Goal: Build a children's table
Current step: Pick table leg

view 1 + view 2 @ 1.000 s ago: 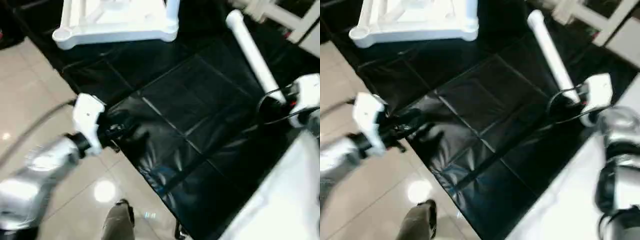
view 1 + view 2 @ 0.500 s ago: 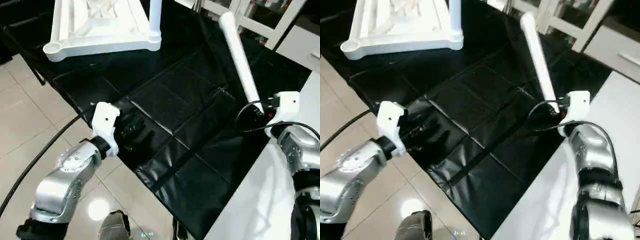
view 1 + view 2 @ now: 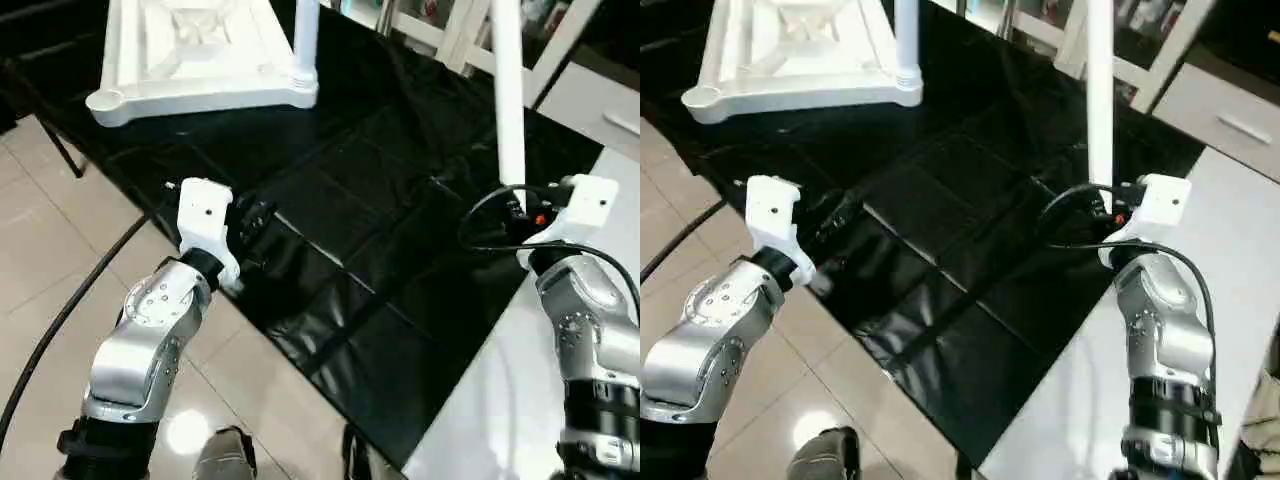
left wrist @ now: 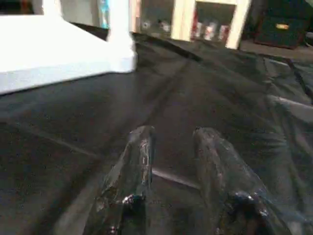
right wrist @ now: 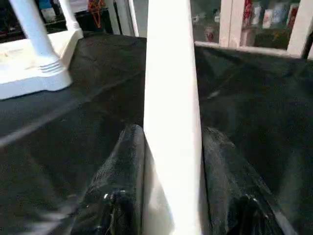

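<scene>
It looks like a room in a home: shiny floor tiles [image 3: 40, 250], a white cupboard [image 3: 1230, 110], shelves [image 5: 254, 19] with small things.

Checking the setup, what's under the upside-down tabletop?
The tabletop rests on a black sheet that hides the surface beneath it. Two legs already stand in their corner sockets.

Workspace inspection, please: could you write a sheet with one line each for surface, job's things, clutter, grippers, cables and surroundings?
Surface: black sheet with fold creases covers the work area.
Job's things: white table top lies underside up at the far end, two legs standing in corner sockets; a third leg is upright in the right gripper.
Clutter: nothing seen.
Grippers: right gripper shut on the third leg; left gripper open, holding nothing, low over the sheet.
Cables: black cable runs along the left arm over the floor; black cable loops at the right wrist.
Surroundings: tiled floor, white furniture behind.
</scene>
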`<state>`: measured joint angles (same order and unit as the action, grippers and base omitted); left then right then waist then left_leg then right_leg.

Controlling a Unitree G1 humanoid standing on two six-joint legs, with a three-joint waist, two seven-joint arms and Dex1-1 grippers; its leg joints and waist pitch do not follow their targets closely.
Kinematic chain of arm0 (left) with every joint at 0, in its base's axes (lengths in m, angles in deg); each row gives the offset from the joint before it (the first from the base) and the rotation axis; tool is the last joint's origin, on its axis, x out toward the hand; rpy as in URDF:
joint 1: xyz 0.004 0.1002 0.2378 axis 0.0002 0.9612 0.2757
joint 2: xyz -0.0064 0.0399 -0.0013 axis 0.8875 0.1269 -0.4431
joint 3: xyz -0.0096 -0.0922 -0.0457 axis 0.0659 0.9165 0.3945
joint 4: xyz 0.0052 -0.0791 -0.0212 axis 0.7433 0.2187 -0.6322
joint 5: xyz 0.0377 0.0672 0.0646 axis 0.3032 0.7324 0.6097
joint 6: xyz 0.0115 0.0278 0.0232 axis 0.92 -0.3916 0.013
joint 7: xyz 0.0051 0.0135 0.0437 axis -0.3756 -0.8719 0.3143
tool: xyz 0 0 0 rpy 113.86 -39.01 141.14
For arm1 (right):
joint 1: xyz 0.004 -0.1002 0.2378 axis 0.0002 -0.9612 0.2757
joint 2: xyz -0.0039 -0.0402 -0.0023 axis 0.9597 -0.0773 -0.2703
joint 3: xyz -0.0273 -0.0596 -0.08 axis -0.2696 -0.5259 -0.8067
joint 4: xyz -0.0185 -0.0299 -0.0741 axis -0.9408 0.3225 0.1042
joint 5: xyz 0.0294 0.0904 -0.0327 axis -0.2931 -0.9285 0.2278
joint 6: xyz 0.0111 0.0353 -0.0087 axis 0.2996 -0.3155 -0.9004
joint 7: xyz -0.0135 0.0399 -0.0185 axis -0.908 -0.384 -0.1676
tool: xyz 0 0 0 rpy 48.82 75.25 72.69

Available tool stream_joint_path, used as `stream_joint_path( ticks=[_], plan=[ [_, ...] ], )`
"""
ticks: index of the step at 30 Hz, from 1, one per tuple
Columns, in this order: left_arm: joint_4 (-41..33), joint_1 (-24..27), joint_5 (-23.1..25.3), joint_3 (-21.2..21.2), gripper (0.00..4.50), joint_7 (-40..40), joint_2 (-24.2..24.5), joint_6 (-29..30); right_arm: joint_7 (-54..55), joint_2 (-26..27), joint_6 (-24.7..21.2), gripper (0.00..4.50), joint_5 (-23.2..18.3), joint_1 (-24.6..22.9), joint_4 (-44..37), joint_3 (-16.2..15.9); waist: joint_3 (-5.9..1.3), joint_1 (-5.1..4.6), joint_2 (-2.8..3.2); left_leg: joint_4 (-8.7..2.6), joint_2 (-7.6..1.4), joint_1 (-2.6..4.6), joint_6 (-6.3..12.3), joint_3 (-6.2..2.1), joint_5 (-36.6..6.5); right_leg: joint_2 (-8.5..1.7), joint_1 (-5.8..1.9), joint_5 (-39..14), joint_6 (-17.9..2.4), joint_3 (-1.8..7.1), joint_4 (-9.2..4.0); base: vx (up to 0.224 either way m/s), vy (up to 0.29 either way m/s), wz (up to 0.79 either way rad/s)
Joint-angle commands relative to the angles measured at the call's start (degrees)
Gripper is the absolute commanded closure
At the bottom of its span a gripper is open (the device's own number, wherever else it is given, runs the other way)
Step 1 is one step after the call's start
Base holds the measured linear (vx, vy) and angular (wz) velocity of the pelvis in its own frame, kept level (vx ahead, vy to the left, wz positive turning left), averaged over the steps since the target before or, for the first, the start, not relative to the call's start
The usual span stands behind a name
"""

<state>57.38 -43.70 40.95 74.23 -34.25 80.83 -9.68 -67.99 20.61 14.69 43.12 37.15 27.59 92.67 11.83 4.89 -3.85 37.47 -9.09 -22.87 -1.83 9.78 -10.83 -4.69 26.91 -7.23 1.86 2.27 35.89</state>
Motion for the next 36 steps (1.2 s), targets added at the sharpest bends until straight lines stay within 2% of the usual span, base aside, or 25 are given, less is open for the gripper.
stream_joint_path(
  ticks=[1,3,4,5,6,7,8,9,10,11,12,16,18,19,20,23,24,25,26,27,30,31,32,34,36],
  plan=[
    [0.3,-0.1,0.9,0.8,2.98,-1.0,0.1,0.3,2.0,1.0,-2.2,3.28,-0.6,-1.2,-3.3,0.0,-5.27,0.90,-1.66,-0.57,0.55,1.20,2.80,-1.02,-11.9,-5.06,-4.50,-47.1,-4.0,9.30,-9.91,-0.013,0.176,-0.44],
    [0.4,-0.1,1.2,0.9,2.98,-1.3,0.0,0.3,3.2,1.3,-3.2,3.28,-0.9,-1.8,-4.8,0.1,-6.11,-0.45,-0.50,-3.77,0.50,4.47,5.18,0.89,-13.5,0.82,-1.28,-35.9,-4.1,6.86,-7.83,-0.034,0.217,-0.41],
    [0.5,0.0,1.4,0.8,2.98,-1.4,0.0,0.3,3.6,1.4,-3.7,3.28,-1.1,-2.1,-5.4,0.1,-6.50,-2.50,0.45,-5.82,-1.21,7.99,7.94,2.58,-17.8,4.69,2.74,-27.9,-4.0,1.10,-4.55,-0.086,0.234,-0.42],
    [0.5,0.1,1.4,1.0,2.98,-1.7,-0.2,0.2,4.2,1.4,-4.3,3.28,-1.1,-2.7,-6.4,-0.2,-6.27,-3.10,0.99,-7.62,-2.86,6.99,8.73,3.73,-20.7,4.98,3.14,-25.2,-4.6,-2.65,-0.97,-0.096,0.252,-0.53],
    [0.6,0.4,1.3,1.2,2.98,-1.8,-0.2,0.0,4.7,1.5,-4.9,3.28,-1.1,-3.3,-7.3,-0.4,-5.94,-3.08,0.74,-10.53,-7.93,4.82,5.66,5.55,-29.2,0.74,1.01,-16.7,-7.5,-8.97,7.48,-0.096,0.252,-0.53],
    [0.6,0.5,1.3,1.3,2.98,-1.8,-0.3,0.0,5.1,1.5,-5.4,3.28,-1.1,-3.7,-8.0,-0.5,-5.94,-3.08,0.74,-10.53,-7.93,4.82,5.66,5.55,-29.2,0.74,1.01,-16.7,-7.5,-8.97,7.48,-0.067,0.229,-0.49],
    [0.6,0.7,1.3,1.5,2.98,-2.0,-0.3,0.0,5.3,1.5,-5.9,3.28,-1.1,-4.0,-8.5,-0.5,-4.98,-2.55,-0.43,-11.21,-9.97,5.99,-2.57,8.85,-34.7,-1.96,0.92,-17.0,-9.7,-10.19,8.10,-0.049,0.153,-0.50],
    [0.5,0.8,1.4,1.6,2.98,-2.2,-0.3,0.0,5.3,1.5,-6.1,3.28,-1.1,-4.1,-8.7,-0.6,-5.92,-1.33,-2.32,-7.90,-7.15,6.93,-9.19,9.55,-33.7,-4.63,-0.25,-28.1,-8.8,-5.40,2.34,-0.049,0.153,-0.50],
    [0.5,0.9,1.4,1.8,2.98,-2.3,-0.3,0.1,5.3,1.5,-6.2,3.28,-1.1,-4.2,-8.8,-0.6,-6.10,0.86,-3.25,0.69,-4.24,6.08,-8.11,6.69,-29.4,-12.23,-1.05,-39.5,-8.3,2.55,-6.14,-0.027,0.158,-0.59],
    [0.0,1.3,1.4,2.7,2.98,-3.0,-0.6,0.4,5.5,1.7,-6.8,3.28,-1.0,-4.3,-9.4,-0.5,-5.84,1.19,-3.18,6.92,-0.63,-0.58,-2.20,-0.88,-21.4,-16.02,-7.10,-48.4,-7.2,9.77,-8.82,-0.006,0.189,-0.82],
    [-0.2,1.5,1.3,3.2,2.98,-3.4,-0.8,0.5,5.6,1.7,-7.0,3.28,-0.9,-4.3,-9.6,-0.5,-5.72,0.68,-2.95,8.14,3.27,-2.94,-2.79,-6.20,-9.7,-12.38,-9.00,-48.8,-5.6,7.48,-7.71,-0.006,0.189,-0.82],
    [-1.2,2.9,1.4,4.4,2.98,-4.3,-0.6,1.3,5.9,1.6,-8.3,3.28,-1.0,-4.3,-10.0,-0.6,-5.59,-0.16,-4.06,1.91,5.09,0.87,-0.57,-5.91,-5.3,-2.22,-8.00,-33.1,-12.5,9.30,-8.52,-0.050,0.235,-0.55],
    [-1.2,3.0,1.5,4.5,2.98,-4.5,-0.5,1.4,6.0,1.5,-8.6,3.28,-1.0,-4.1,-9.9,-0.7,-5.13,-3.04,-0.34,-6.30,2.16,6.64,5.23,-4.73,-9.7,5.28,-0.58,-31.0,-7.0,4.80,-5.36,-0.125,0.280,-0.46],
    [-1.4,3.2,1.5,4.7,2.98,-4.7,-0.6,1.6,6.2,1.4,-8.9,3.28,-1.2,-4.1,-9.9,-1.0,-6.41,-5.44,0.10,-8.32,-2.34,6.66,11.16,-4.78,-13.9,4.44,1.49,-23.4,-5.6,-2.58,5.15,-0.118,0.319,-0.56],
    [-1.9,3.4,1.4,4.8,2.98,-4.8,-0.7,1.8,6.4,1.4,-9.3,3.28,-1.4,-4.2,-10.2,-1.2,-6.48,-5.65,0.06,-9.44,-4.11,6.41,13.16,-4.03,-11.7,2.41,1.23,-16.2,-6.8,-6.35,7.66,-0.076,0.344,-0.56],
    [-3.0,4.0,1.6,5.3,2.98,-5.4,-1.1,2.1,6.7,1.7,-9.9,3.28,-1.8,-4.2,-10.6,-1.6,-6.54,-5.15,-2.48,-9.91,-5.19,9.45,5.67,1.05,-4.4,-1.14,0.83,-8.7,-7.3,-8.74,4.53,-0.062,0.289,-0.62],
    [-3.4,4.1,1.4,5.7,2.98,-5.6,-1.3,2.3,6.7,1.9,-10.0,3.28,-1.8,-4.2,-10.6,-1.6,-7.52,-4.72,-4.13,-8.51,-3.93,9.93,2.01,2.60,-3.5,-3.41,-0.29,-6.6,-8.3,-6.82,1.86,-0.046,0.236,-0.72],
    [-3.5,4.1,1.3,5.7,2.98,-5.6,-1.3,2.4,6.7,1.9,-10.0,3.28,-1.8,-4.2,-10.6,-1.6,-8.10,-2.63,-5.96,-4.64,-1.19,6.86,-1.76,4.19,-6.9,-8.16,-4.75,-7.7,-9.0,-1.30,-1.07,-0.028,0.229,-0.73],
    [-4.4,4.5,1.1,6.2,2.98,-6.0,-1.1,3.0,6.8,2.4,-10.0,3.28,-1.8,-4.2,-10.5,-1.6,-7.03,0.37,-3.82,8.13,2.03,-2.42,-3.33,-6.69,-14.8,-17.03,-10.83,-19.7,-16.0,10.06,-7.46,-0.014,0.235,-0.86],
    [-4.8,4.7,1.1,6.5,2.98,-6.3,-1.2,3.1,6.9,2.5,-10.0,3.28,-1.8,-4.2,-10.5,-1.6,-6.56,-0.89,-4.63,8.42,2.61,-3.59,-4.77,-7.84,-12.5,-14.56,-11.69,-19.3,-17.2,8.39,-7.02,-0.014,0.235,-0.86],
    [-8.4,6.3,-0.2,8.8,2.98,-7.8,-2.0,4.8,7.6,3.2,-9.9,3.28,-2.3,-4.0,-10.6,-2.0,-5.34,-0.51,-4.39,2.63,3.72,-0.18,-5.96,-7.68,-7.1,-4.84,-9.18,-20.5,-19.6,6.60,-8.40,-0.061,0.268,-0.65],
    [-9.2,6.8,-0.3,8.9,2.98,-7.8,-2.1,5.0,7.8,3.4,-9.9,3.28,-2.3,-4.1,-10.7,-2.2,-5.11,-1.21,-2.86,-2.84,2.91,1.93,-4.00,-6.63,-4.9,-0.74,-7.26,-26.4,-15.2,5.88,-8.62,-0.085,0.334,-0.54],
    [-9.3,6.8,-0.2,8.8,2.98,-7.8,-2.1,5.1,7.9,3.4,-9.8,3.28,-2.4,-3.9,-10.5,-2.3,-4.39,-3.98,-0.59,-8.39,-0.80,6.23,-0.02,-6.03,-15.9,5.23,-0.20,-28.6,-8.0,0.56,-2.68,-0.096,0.357,-0.56],
    [-9.5,6.9,0.3,8.5,2.98,-7.8,-2.2,5.1,7.9,3.5,-9.7,3.28,-2.4,-3.5,-9.9,-2.6,-6.09,-4.87,-0.53,-10.13,-4.91,6.09,5.84,-4.83,-22.8,2.27,0.16,-18.1,-6.3,-6.39,7.08,-0.098,0.349,-0.56],
    [-9.6,6.8,0.6,8.6,2.98,-8.0,-2.3,4.9,7.7,3.6,-9.6,3.28,-2.3,-3.4,-9.7,-2.9,-5.53,-4.51,-1.09,-10.61,-6.26,7.01,5.73,-0.81,-20.1,0.85,0.81,-12.5,-7.4,-9.51,7.32,-0.092,0.292,-0.52]
  ],
)
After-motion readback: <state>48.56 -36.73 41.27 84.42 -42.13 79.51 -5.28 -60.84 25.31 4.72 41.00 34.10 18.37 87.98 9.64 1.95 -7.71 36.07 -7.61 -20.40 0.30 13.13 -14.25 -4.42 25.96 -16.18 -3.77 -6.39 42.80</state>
